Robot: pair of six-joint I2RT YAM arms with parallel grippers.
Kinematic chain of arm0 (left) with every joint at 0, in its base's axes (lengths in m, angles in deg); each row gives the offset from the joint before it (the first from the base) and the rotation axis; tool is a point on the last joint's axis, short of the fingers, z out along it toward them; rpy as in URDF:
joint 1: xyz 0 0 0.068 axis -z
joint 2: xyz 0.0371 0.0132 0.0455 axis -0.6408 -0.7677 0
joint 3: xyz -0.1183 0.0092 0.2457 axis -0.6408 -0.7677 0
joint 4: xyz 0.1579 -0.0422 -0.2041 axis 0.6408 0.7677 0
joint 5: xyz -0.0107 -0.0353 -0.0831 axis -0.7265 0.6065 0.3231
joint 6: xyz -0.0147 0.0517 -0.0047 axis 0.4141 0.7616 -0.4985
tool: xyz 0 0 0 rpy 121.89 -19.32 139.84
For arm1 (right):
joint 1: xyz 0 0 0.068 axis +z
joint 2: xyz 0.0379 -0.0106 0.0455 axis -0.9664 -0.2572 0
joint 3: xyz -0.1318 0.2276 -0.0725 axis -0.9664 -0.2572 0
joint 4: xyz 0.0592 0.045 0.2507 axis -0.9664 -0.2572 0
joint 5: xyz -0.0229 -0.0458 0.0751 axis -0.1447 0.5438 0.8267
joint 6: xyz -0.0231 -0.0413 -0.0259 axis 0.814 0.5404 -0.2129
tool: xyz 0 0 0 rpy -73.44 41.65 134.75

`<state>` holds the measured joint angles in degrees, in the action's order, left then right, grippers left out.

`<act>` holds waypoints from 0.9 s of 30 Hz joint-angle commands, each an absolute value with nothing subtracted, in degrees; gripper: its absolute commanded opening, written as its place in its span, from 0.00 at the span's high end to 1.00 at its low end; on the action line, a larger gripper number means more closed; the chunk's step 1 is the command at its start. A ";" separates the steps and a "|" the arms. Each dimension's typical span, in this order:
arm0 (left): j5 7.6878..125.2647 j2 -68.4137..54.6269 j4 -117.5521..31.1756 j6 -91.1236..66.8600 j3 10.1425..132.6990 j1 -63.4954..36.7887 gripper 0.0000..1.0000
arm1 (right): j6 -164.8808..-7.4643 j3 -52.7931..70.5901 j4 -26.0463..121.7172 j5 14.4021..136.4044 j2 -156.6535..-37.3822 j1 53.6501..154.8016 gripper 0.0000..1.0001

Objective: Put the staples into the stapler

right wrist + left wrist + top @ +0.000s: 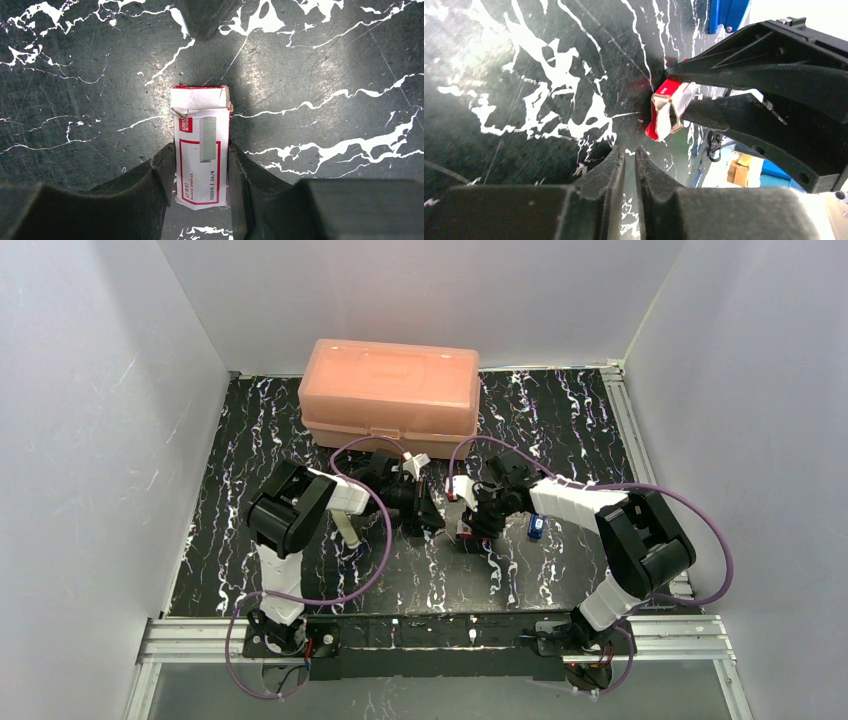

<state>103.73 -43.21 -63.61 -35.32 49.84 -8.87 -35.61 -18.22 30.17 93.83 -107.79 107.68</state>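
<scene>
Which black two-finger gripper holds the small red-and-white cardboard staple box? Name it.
The right gripper: its jaws clamp the long sides of the staple box. The left gripper is shut, holding nothing.

From the top view we could make out little of the staples box (463, 529), only a red-and-white speck among black parts. A small blue thing (537, 527) near it was too small to name. In the left wrist view a blue object (725, 12) was cut off by the top edge, and the right gripper (678, 92) hid the box's far end. In the right wrist view the left gripper (201, 25) ran off the top edge, and the box's insides were hidden.
</scene>
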 commanded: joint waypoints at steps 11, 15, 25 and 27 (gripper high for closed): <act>106.61 -49.57 -65.86 -39.80 54.12 -5.56 0.59 | -35.67 -18.22 26.21 94.53 -108.53 107.39 0.53; 105.83 -50.12 -66.08 -39.73 54.54 -5.19 0.61 | -35.72 -18.13 26.17 94.63 -108.66 107.36 0.53; 104.19 -51.44 -66.24 -38.68 54.14 -4.18 0.70 | -35.85 -17.96 26.15 94.68 -108.66 107.38 0.53; 103.97 -51.55 -66.36 -38.46 54.18 -4.02 0.73 | -35.83 -18.04 26.13 94.70 -108.66 107.37 0.53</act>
